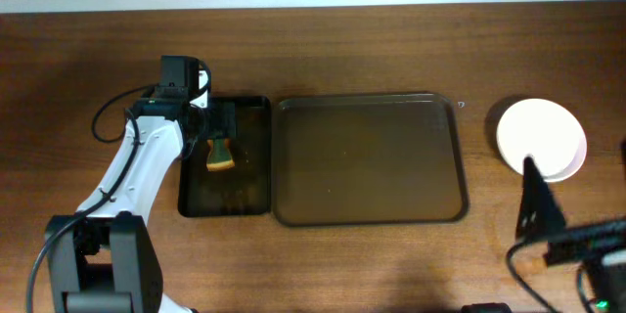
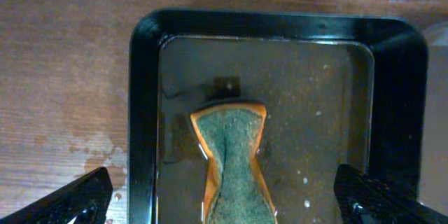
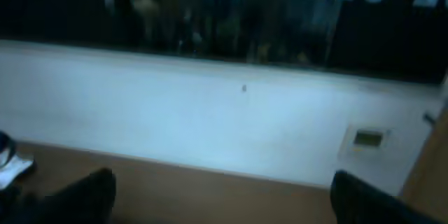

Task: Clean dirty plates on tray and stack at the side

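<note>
The worktop [image 1: 391, 264] has a brown wood grain, matt. The tray [image 1: 367, 156] is smooth and faintly shiny. Left of it, the black tray [image 2: 143, 112] looks like glossy plastic, its floor wet; the sponge [image 2: 231, 154] in it has a rough green face. Right of the tray, the plates [image 1: 540, 135] are smooth white.

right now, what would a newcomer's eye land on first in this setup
First, the white plates stacked at the table's right side, bright against the dark wood. Next to them, in the middle, the big brown tray lies bare. On the left, a green-and-orange sponge sits in a wet black tray, with the left gripper open above it.
</note>
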Robot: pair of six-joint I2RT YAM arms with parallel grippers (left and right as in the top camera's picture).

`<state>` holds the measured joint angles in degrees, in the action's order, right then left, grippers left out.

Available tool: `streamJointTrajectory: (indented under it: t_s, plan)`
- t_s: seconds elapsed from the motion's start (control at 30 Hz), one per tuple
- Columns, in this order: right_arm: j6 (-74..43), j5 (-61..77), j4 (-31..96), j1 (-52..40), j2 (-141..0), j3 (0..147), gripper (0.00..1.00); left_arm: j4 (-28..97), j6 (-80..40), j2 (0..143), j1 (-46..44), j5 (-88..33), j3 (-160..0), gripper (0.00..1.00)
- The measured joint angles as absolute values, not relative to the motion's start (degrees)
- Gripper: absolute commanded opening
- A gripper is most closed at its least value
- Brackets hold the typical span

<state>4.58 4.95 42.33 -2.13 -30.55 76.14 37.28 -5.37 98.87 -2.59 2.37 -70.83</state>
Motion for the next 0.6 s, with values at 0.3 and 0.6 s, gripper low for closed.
streamJointTrajectory:
  t_s: [0.3, 0.6]
  plan:
    - [5.17, 3.64, -3.75, -2.20, -1.72, 14.68, 0.98, 37.15, -5.37, 98.85, -2.59, 2.39, -70.83, 1.00]
    - [4.51, 2.13, 4.23, -2.20, -0.73, 0.64, 0.98, 37.04, -5.37, 98.85, -2.61, 2.39, -70.83, 1.00]
